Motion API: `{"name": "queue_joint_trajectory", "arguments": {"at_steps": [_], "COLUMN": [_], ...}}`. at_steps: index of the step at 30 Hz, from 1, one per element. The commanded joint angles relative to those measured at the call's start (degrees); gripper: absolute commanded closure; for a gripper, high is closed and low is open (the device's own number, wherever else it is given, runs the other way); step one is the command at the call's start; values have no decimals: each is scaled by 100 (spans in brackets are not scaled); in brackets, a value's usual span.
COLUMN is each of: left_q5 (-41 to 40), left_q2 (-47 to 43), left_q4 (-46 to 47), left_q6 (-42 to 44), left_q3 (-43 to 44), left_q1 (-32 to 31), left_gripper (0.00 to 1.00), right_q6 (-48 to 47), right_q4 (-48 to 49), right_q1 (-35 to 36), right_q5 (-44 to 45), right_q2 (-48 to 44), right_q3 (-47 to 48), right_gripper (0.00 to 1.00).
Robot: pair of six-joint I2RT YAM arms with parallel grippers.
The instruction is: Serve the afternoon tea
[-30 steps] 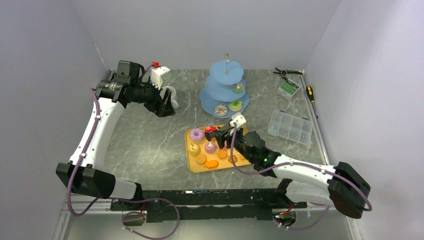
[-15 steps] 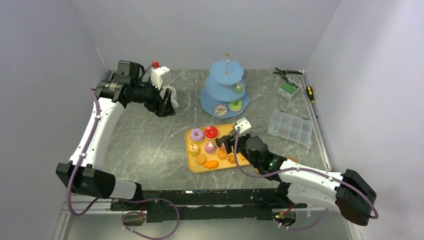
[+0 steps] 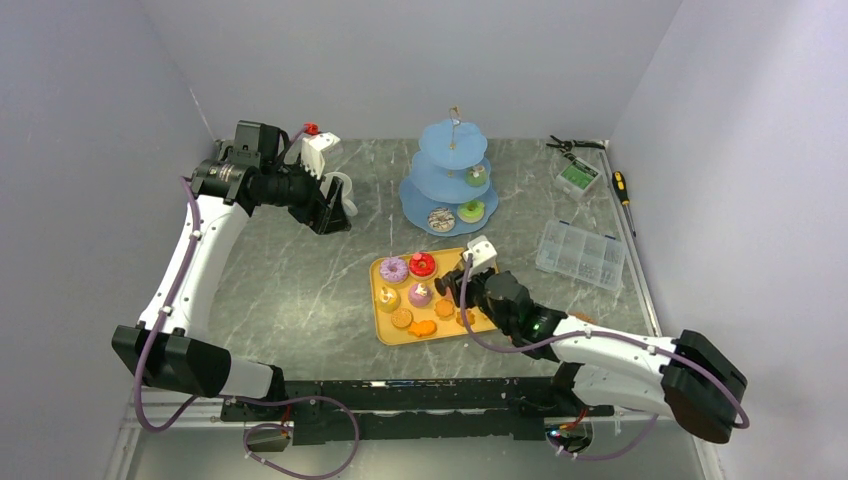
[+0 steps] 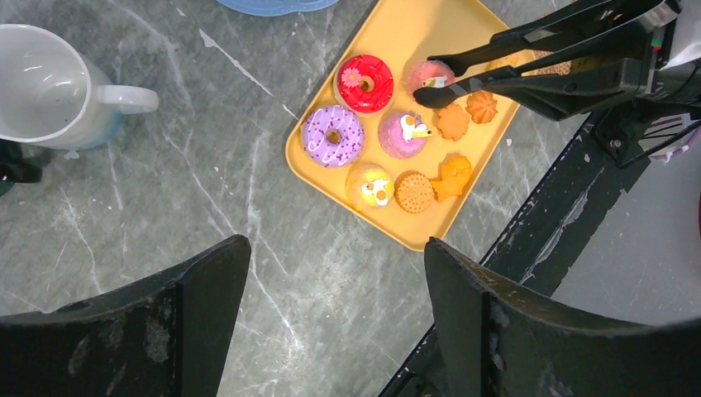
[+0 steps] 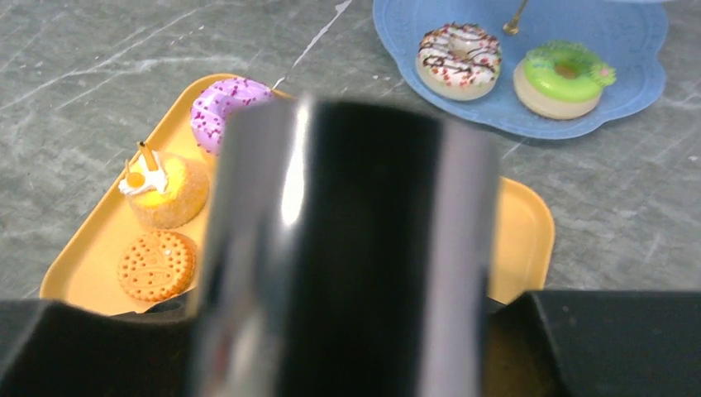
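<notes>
- right arm (image 3: 610,350): lies low from the near-right corner toward the tray. Since a second ago the wrist has dropped and pulled back toward the near edge, so the red doughnut (image 3: 421,264) now shows whole.
- left arm (image 3: 195,260): unchanged from a second ago, elbow high at far left, wrist tipped down over the table (image 3: 300,290).
- light-blue three-tier stand (image 3: 440,162): far centre, upright. A sprinkled doughnut (image 5: 460,58) and a green doughnut (image 5: 564,78) sit on the bottom tier.
- yellow tray (image 4: 397,33): near the stand, on its near side. It carries a purple doughnut (image 4: 332,136) and orange biscuits (image 4: 453,121).
- left gripper (image 4: 335,246): jaws wide, nothing between them, above bare table.
- right gripper (image 3: 468,283): clamped on the handle end of the black tongs (image 4: 537,74).
- white mug (image 4: 41,83): on the table at far left, just beside the left gripper.
- pink cupcake (image 4: 426,73): on the tray between the tong tips; cannot tell if they touch it.
</notes>
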Motion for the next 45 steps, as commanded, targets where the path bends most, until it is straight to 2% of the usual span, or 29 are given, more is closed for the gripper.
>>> {"name": "queue_joint_trajectory", "arguments": {"at_steps": [1, 5, 8, 11, 18, 31, 45], "left_q5": [145, 139, 145, 145, 94, 179, 76], "left_q2": [-3, -12, -19, -36, -91, -71, -50], "left_q4": [40, 41, 41, 49, 32, 4, 41], "left_q6": [-71, -70, -75, -85, -22, 5, 6], "left_q3": [205, 197, 201, 199, 172, 178, 151], "left_q1": [33, 33, 33, 33, 33, 32, 32], "left_gripper": [17, 17, 17, 17, 17, 17, 17], "right_q6": [-417, -839, -915, -1003, -1100, -836, -684], "right_q4": [10, -64, -92, -42, 229, 1126, 1449], "right_q1": [-75, -454, -1066, -1546, -2075, -2385, -2576], "right_q5": [301, 148, -344, -692, -1136, -1427, -1485], "right_q2": [-435, -740, -736, -484, 314, 1379, 2315], "right_q3": [538, 1034, 1465, 1859, 2495, 2922, 3128], "right_gripper": [64, 63, 63, 63, 62, 62, 59]}}
